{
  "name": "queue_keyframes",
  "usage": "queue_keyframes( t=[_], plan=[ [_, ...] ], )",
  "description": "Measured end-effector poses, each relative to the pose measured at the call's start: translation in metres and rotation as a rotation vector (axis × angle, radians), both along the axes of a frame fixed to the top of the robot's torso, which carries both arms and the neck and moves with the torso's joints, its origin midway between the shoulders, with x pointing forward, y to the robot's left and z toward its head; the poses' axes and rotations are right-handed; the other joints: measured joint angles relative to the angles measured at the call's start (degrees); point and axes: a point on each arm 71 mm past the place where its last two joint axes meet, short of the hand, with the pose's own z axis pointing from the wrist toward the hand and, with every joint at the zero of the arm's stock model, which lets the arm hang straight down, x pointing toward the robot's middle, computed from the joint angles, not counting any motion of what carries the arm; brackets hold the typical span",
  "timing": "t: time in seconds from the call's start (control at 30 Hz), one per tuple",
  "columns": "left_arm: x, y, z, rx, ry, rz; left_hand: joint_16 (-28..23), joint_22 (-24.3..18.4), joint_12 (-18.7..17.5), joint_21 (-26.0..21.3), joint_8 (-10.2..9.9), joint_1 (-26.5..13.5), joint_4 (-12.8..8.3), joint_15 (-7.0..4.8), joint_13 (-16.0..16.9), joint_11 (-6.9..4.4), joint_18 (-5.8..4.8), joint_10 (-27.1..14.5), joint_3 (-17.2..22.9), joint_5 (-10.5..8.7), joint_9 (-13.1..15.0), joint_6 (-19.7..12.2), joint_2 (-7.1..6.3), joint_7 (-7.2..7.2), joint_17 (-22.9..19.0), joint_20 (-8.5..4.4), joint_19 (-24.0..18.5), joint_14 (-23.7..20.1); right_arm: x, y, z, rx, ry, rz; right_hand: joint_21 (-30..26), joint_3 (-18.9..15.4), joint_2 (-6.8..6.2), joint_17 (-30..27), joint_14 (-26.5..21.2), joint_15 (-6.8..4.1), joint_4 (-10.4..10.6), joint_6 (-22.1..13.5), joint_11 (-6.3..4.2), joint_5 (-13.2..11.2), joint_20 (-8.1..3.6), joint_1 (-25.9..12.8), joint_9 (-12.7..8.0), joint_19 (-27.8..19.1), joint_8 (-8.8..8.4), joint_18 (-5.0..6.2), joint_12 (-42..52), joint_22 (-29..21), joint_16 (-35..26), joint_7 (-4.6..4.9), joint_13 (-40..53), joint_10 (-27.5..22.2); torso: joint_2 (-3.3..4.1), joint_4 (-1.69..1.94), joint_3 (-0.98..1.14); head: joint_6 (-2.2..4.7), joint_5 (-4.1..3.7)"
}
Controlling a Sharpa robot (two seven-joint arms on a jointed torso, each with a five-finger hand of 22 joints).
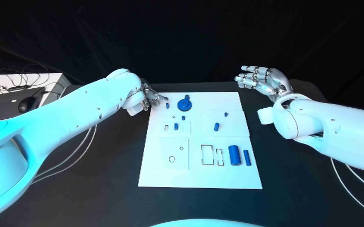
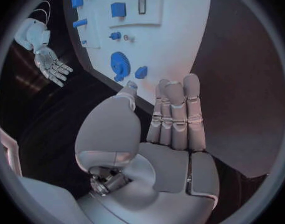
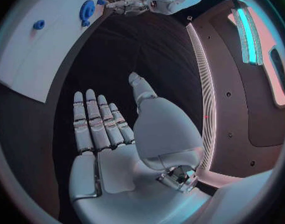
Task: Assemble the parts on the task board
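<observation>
The white task board (image 1: 201, 137) lies in the middle of the black table. A blue gear (image 1: 184, 104) sits near its far edge, and two blue cylinders (image 1: 240, 156) lie side by side at its near right. Small blue parts (image 1: 216, 126) dot the middle. My left hand (image 1: 144, 100) hovers at the board's far left corner, fingers curled and holding nothing. A small blue piece (image 2: 141, 72) lies just past its fingertips (image 2: 180, 92), beside the gear (image 2: 119, 63). My right hand (image 1: 262, 80) is raised beyond the board's far right corner, palm up, fingers close together, empty (image 3: 111, 129).
Cables and a pale device (image 1: 30, 93) lie at the table's far left. Outlined slots (image 1: 209, 154) are marked on the board's near half. Bare black table (image 1: 303, 185) flanks the board on both sides.
</observation>
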Motion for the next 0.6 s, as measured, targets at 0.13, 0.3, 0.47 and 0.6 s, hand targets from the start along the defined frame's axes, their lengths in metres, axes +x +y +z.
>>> queue_keyframes(
  t=[0.13,0.3,0.47,0.6],
  plan=[
    [0.0016,-0.0007,-0.0008,0.008,0.008,-0.01,0.67,0.65,0.4,0.27,0.87,-1.05,0.41,-0.2,0.22,-0.2,0.0,-0.2,0.68,0.0,0.6,0.0,-1.05,0.0,0.09,0.0,-0.42,-0.21,0.0,0.0003,0.0003,0.0,-0.001,0.001,0.0,0.0,0.0,0.0,0.0,0.0,0.0,0.0,0.0,0.0,0.0,0.0,0.0,0.0,0.0,0.0,0.0,-0.06,0.0,0.0,0.0,0.0,0.11,-0.03,-0.03,0.03,-0.11],
    [0.0024,-0.0041,-0.0003,0.011,0.011,-0.027,2.67,2.04,1.35,1.41,3.6,-1.65,1.58,-0.29,0.75,-0.2,0.0,-0.2,0.65,0.0,3.94,-0.94,-1.65,-0.53,0.43,-0.2,-0.62,-0.72,0.0,0.0007,0.0007,0.0,-0.002,0.002,0.0,0.0,0.0,0.0,-0.42,-0.01,0.0,0.0,0.0,0.34,0.1,0.0,0.0,-0.51,0.0,0.0,0.0,-0.06,0.0,0.0,0.0,0.0,0.13,-0.04,-0.03,-0.13,-0.14],
    [0.0024,-0.0064,0.0002,0.008,0.009,-0.036,4.3,3.65,2.45,2.55,7.37,-2.33,2.33,-0.64,1.24,-0.75,0.0,-0.06,0.5,0.0,12.3,-2.28,-2.33,-1.45,0.72,-0.4,-0.82,-0.78,0.0001,0.0009,0.0007,0.0,-0.002,0.002,0.0,0.0,0.0,0.0,-0.82,0.01,0.0,0.0,0.0,0.34,0.1,0.0,0.01,-0.51,0.0,0.0,0.0,-0.05,0.0,0.0,0.0,0.0,0.13,-0.05,-0.03,-0.27,-0.18],
    [0.0024,-0.0069,0.0007,0.005,0.007,-0.038,5.23,4.65,3.27,3.15,9.13,-2.71,2.49,-0.73,1.52,-0.95,0.0,0.11,0.65,0.0,16.01,-2.78,-2.71,-1.94,0.95,-0.4,-0.83,-0.69,0.0002,0.0009,0.0008,0.0,-0.002,0.002,0.0,0.0,0.0,-0.01,-0.82,0.0,0.0,0.0,0.0,0.34,0.1,0.0,0.01,-0.51,0.0,0.0,0.0,-0.05,0.0,0.0,0.0,0.0,0.12,-0.04,0.0,-0.31,-0.25]
  ],
)
